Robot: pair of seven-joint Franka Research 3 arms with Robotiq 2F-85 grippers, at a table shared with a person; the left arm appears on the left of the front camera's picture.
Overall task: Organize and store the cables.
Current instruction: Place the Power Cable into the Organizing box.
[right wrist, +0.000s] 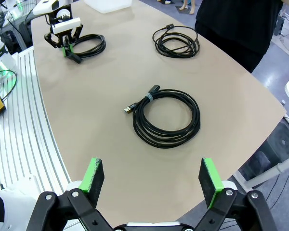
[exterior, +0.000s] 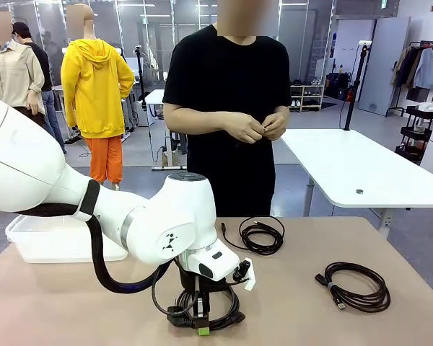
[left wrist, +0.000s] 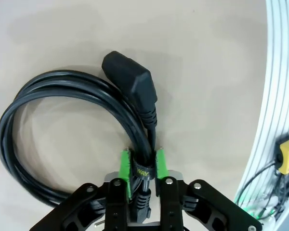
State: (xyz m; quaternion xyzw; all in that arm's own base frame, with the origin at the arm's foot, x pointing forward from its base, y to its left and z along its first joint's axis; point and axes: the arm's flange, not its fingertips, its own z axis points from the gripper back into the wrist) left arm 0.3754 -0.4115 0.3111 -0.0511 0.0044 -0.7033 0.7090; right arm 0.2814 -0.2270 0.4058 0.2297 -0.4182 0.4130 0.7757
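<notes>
Here, the left gripper (left wrist: 143, 166) is pinched nearly shut on a thick black rubber power cord (left wrist: 62, 84), wound in a round coil, by the near edge of the beige tabletop (exterior: 296, 317), left of middle. Its green pads clamp the bundled neck at a black strap (left wrist: 143, 172), just below the moulded plug (left wrist: 130, 79). The right gripper (right wrist: 151, 168) hangs with jaws spread wide, holding nothing. A thin black coiled cable (right wrist: 192, 113) lies near the right edge, and another thin black coil (exterior: 249, 234) lies toward the far edge. A translucent plastic bin (exterior: 58, 249) sits at the far left corner.

The hold is narrow and off to one side, so if lifted the loose loops could sag, slip from the strap or catch the bin's rim, and the heavy plug could swing.

The strap bears a small yellow mark, too small to read. No other writing is legible.
</notes>
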